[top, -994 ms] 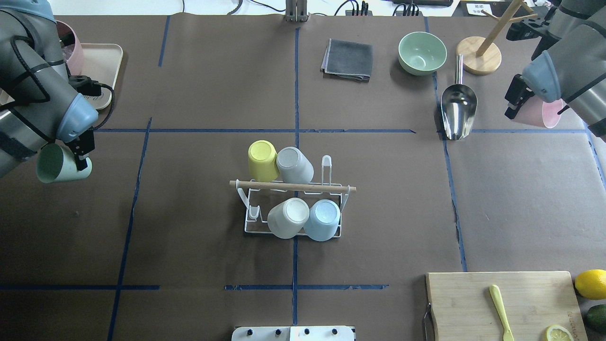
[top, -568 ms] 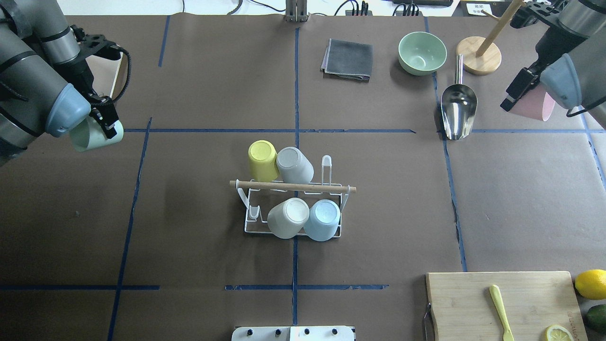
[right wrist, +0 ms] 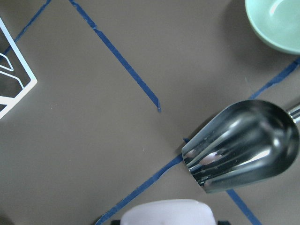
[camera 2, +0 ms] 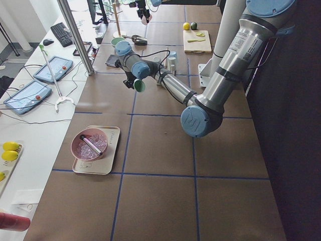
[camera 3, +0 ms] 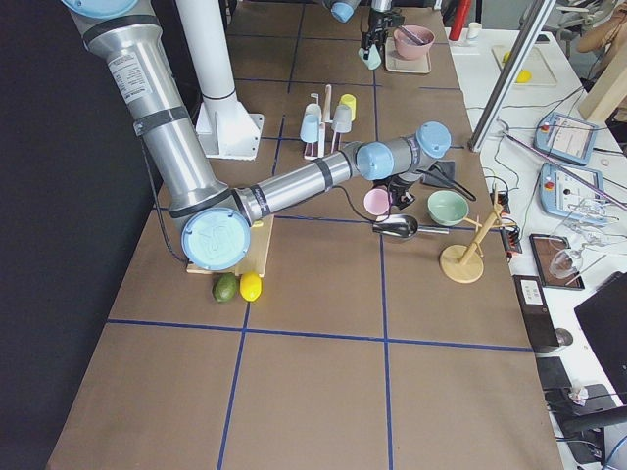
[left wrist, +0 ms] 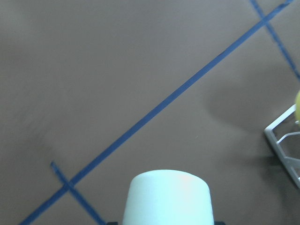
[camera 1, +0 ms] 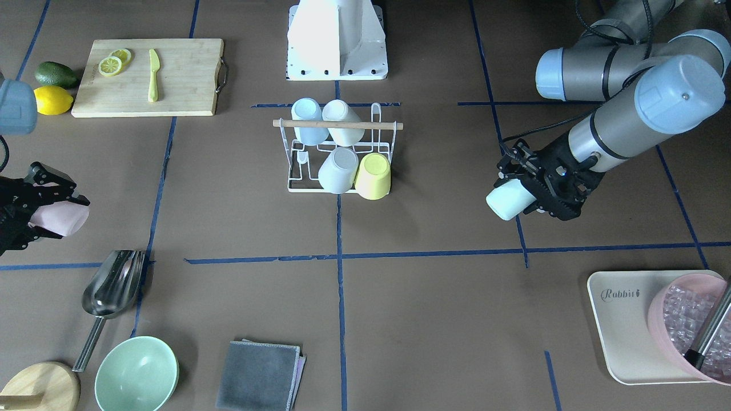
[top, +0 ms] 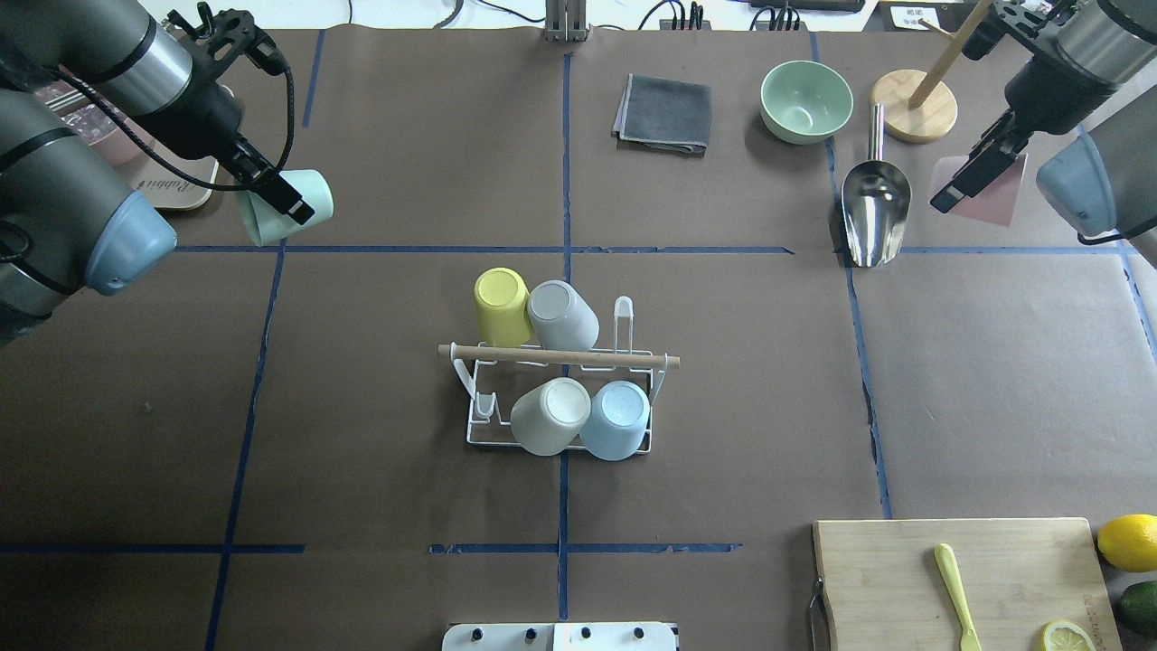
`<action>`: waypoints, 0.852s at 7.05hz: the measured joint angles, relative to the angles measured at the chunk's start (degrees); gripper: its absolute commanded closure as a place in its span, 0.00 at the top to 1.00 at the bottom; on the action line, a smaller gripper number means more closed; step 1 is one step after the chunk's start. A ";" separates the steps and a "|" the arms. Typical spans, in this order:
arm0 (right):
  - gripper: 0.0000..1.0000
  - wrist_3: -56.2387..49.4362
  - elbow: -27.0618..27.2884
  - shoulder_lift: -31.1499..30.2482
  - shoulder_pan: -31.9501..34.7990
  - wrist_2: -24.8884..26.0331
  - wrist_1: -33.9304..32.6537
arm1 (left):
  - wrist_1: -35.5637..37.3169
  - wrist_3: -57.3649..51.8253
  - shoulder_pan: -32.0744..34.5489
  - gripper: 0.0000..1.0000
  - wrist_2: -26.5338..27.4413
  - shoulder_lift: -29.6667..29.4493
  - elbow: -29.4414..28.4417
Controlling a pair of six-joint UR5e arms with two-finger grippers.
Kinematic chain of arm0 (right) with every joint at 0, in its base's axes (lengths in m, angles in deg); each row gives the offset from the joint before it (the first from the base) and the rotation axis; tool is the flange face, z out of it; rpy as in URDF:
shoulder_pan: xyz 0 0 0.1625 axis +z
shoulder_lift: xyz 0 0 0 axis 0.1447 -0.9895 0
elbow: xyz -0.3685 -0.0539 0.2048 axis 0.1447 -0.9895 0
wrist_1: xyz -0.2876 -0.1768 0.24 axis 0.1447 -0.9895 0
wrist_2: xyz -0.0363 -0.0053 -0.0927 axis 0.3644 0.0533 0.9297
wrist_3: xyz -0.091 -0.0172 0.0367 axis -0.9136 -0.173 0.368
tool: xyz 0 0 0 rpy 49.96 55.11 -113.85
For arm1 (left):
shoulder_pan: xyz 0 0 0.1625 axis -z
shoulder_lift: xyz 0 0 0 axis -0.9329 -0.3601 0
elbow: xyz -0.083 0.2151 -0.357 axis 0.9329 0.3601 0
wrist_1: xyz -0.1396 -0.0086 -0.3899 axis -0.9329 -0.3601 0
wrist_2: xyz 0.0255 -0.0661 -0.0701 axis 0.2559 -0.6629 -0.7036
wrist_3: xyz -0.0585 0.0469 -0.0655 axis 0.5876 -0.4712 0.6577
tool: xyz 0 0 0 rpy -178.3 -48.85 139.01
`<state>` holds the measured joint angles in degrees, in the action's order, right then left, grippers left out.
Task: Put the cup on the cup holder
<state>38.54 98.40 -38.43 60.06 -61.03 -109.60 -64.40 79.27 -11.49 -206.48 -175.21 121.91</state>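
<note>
The cup holder (top: 633, 360), a white wire rack with a wooden rod, stands mid-table and carries a yellow cup (top: 500, 303), a grey cup (top: 560, 312), an off-white cup (top: 549, 414) and a light blue cup (top: 617, 418). It also shows in the front view (camera 1: 377, 125). My left gripper (top: 289, 203) is shut on a pale green cup (top: 312, 190), held sideways above the table, far left of the rack. That cup also shows in the left wrist view (left wrist: 168, 197). My right gripper (top: 963, 181) is shut on a pink cup (top: 994, 194), far right of the rack.
A steel scoop (top: 874, 212), a green bowl (top: 804, 99), a grey cloth (top: 664, 113) and a wooden stand (top: 913, 104) lie at the far right. A cutting board (top: 904, 579) with a lemon (top: 1128, 541) is near right. A tray (camera 1: 619, 325) holds a pink bowl.
My left arm has swung the green cup away from the left edge, farther out and to the right. My right arm has carried the pink cup slightly left and farther out.
</note>
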 measured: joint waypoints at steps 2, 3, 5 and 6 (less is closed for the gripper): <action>0.00 -0.77 -1.92 -0.05 0.25 -0.68 12.31 | -19.45 8.83 -2.85 0.08 2.73 1.47 0.92; 0.00 -0.64 -2.10 0.58 0.51 -1.72 15.96 | -28.50 12.71 -4.99 0.08 6.40 3.02 2.82; 0.00 0.50 -2.11 1.92 0.78 -2.07 20.33 | -41.66 16.84 -10.42 0.08 14.57 6.56 9.06; 0.00 3.13 -2.32 2.42 0.83 -1.38 23.63 | -47.59 18.17 -14.77 0.08 19.61 8.44 12.43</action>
<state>41.67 96.07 -36.02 60.88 -62.41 -85.97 -112.00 97.44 -26.26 -186.87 -166.77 134.34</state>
